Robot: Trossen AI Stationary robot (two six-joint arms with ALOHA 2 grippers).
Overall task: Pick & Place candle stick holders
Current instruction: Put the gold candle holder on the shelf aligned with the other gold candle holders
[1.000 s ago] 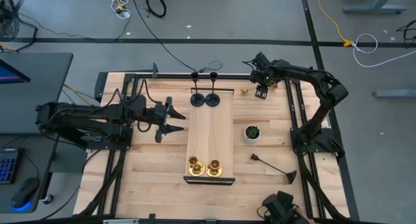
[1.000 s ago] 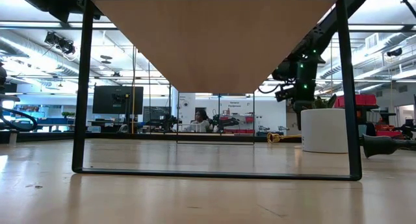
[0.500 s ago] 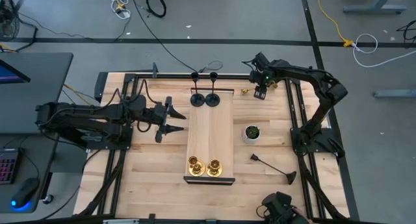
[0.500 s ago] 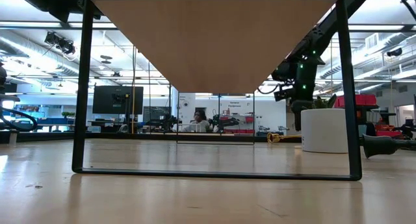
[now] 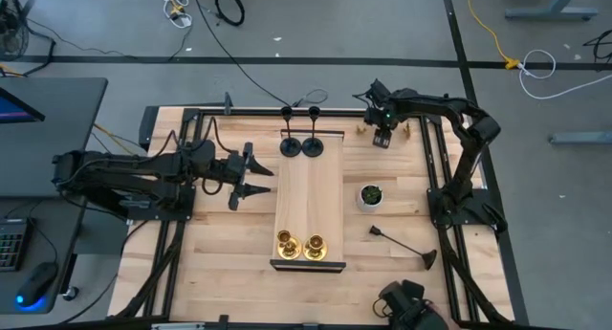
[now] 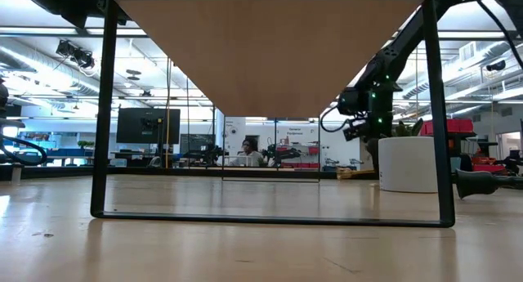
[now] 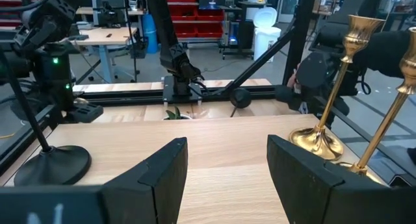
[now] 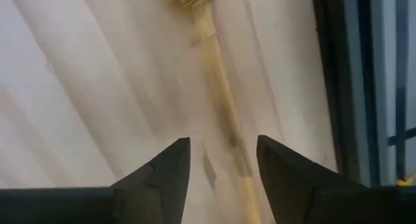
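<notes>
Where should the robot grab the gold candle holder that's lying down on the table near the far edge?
Probably on its thin stem, from straight above. The brass holder lies flat on the table, so the slim stem fits between fingers better than the flared base. The right gripper is open above it, astride the stem.

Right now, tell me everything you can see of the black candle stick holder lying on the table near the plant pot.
The black candle stick holder is matte black and looks like metal. It has a thin straight stem with a small flared cup at one end and a wider round flared base at the other. It lies on its side on the bare wooden table, to the right of the raised board and just in front of the small white plant pot, with its base toward the right arm's mount. Neither gripper touches it.
</notes>
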